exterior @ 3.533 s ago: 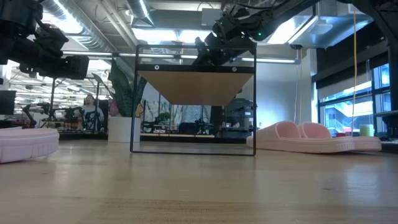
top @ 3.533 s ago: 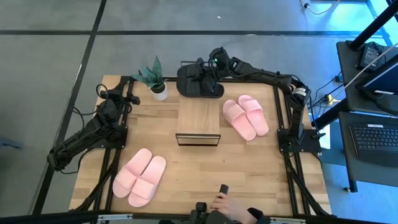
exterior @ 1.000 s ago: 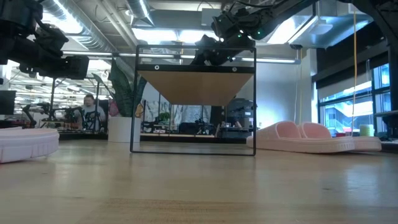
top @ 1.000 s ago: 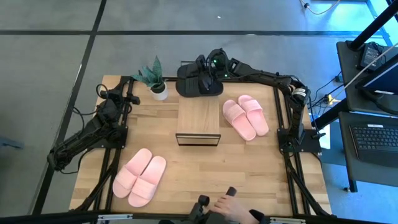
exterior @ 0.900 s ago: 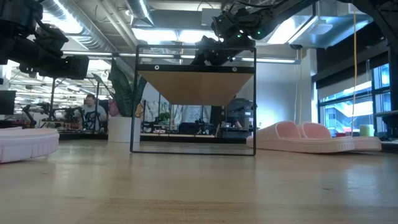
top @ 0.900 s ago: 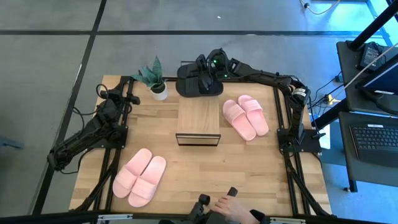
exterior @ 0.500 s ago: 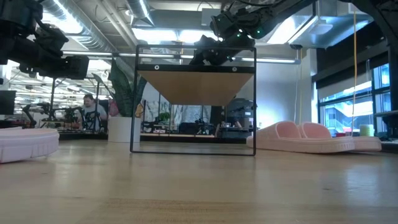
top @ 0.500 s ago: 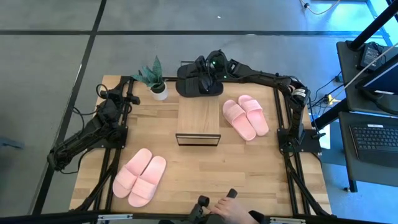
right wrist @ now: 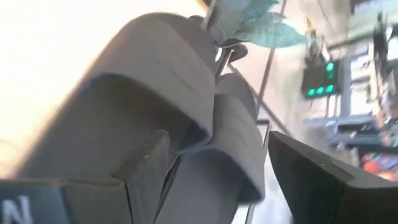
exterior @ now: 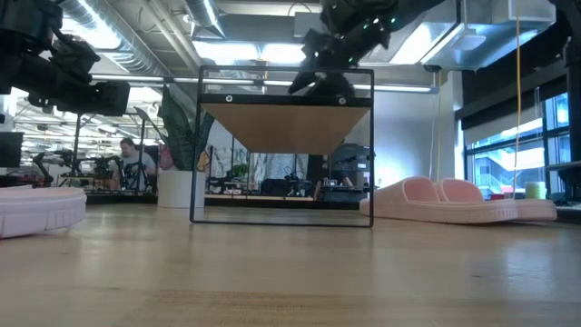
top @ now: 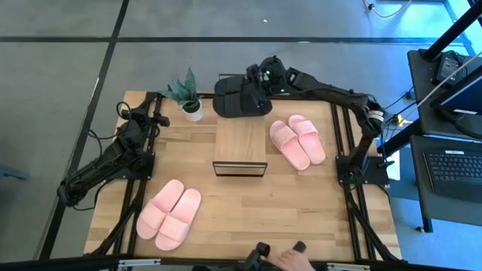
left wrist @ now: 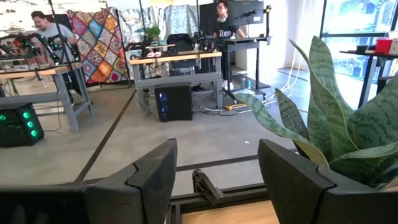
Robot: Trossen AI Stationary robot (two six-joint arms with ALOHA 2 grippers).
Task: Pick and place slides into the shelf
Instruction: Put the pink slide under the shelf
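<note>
The black slides point(top: 238, 102) lie side by side, soles down, on top of the shelf point(top: 239, 143) at its far end; the right wrist view shows them just ahead point(right wrist: 180, 81). My right gripper point(top: 254, 84) hangs open just above their right end, touching nothing, its fingers point(right wrist: 214, 140) apart. One light pink pair point(top: 297, 141) lies right of the shelf, another point(top: 169, 213) near the front left. In the low view the shelf point(exterior: 283, 127) hides the black slides, and my right gripper point(exterior: 309, 80) shows above its top. My left gripper point(top: 154, 113) waits open at the far left point(left wrist: 214, 149).
A small potted plant point(top: 188, 98) stands left of the black slides, close to my left gripper. A person's hand point(top: 290, 260) with a dark device is at the near edge. Bare wood lies in front of the shelf.
My right gripper has risen from the black slides and drawn back a little toward the table's right edge. The black slides have stayed where they lay on top of the shelf. The person's hand at the near edge has shifted to the right.
</note>
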